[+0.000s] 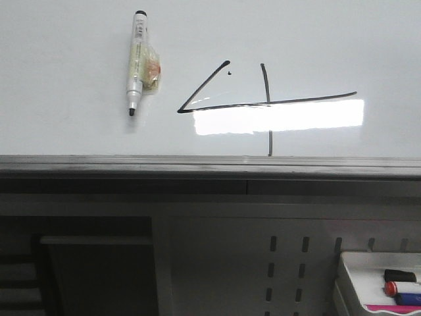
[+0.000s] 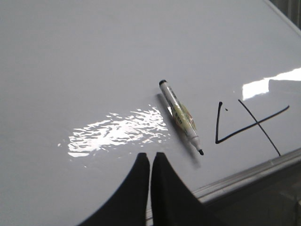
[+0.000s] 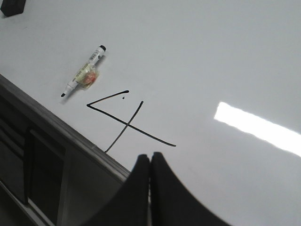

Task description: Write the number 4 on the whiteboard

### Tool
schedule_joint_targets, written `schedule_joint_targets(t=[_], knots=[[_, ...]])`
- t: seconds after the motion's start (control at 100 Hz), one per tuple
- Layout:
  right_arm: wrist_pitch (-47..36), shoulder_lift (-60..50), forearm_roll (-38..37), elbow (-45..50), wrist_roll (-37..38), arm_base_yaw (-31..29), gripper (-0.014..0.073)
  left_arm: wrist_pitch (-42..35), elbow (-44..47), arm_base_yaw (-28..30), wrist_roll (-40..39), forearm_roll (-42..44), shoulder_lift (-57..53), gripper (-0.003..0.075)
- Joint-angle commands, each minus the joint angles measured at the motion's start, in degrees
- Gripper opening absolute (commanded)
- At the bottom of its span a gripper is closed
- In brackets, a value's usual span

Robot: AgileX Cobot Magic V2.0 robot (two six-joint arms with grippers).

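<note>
Presently, we log this moment as follows.

Whiteboard (image 1: pixel 79 72): lying flat as the working surface, grey rail along its near edge; a bright reflection sits on it.

Number 4 (image 1: pixel 263 99): drawn in thin black line, open at the top, with slanted stroke, long bar, upright stroke and a small stray dot. We judge the writing finished.

Marker (image 1: pixel 137 62): uncapped, resting on the whiteboard just beside the number 4, apart from it; a yellowish wrap sits round its barrel.

Left tool (image 2: pixel 151 162): fingers pressed together, holding nothing, hanging above the whiteboard.

Right tool (image 3: pixel 150 162): fingers likewise closed together and empty.

Relation, left tool to marker: the marker lies ahead of the left tool and a little to one side, near; its long axis runs slantwise, tip end towards the tool and the rail, butt end away.

Relation, right tool to number 4: the figure lies directly ahead of it; the marker sits farther off beyond.

Nearer arm: the left, in our judgement, should the marker need lifting.

Tray (image 1: pixel 348 276): below the board's edge, holding spare markers.
</note>
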Motion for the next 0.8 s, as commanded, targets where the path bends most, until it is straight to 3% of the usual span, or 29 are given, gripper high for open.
schedule_joint_targets(t=[0.0, 0.13, 0.27, 0.79], knots=[[-3.91, 0.8, -1.48, -1.32, 0.08, -0.42, -0.0043, 6.09, 1.81, 3.8, -7.54, 5.62, -4.49, -0.002], [-4.03, 0.8, -1.48, -1.23, 0.08, -0.42, -0.0043, 17.65, 1.81, 9.45, -12.76, 6.57, -6.24, -0.002], [-3.81, 0.8, -1.48, -1.1, 0.08, -0.42, -0.0043, 26.05, 1.81, 13.9, -13.19, 6.57, -6.94, -0.002], [-3.81, 0.8, -1.48, -1.1, 0.08, -0.42, -0.0043, 26.61, 1.81, 16.13, -13.29, 3.64, -6.95, -0.002]])
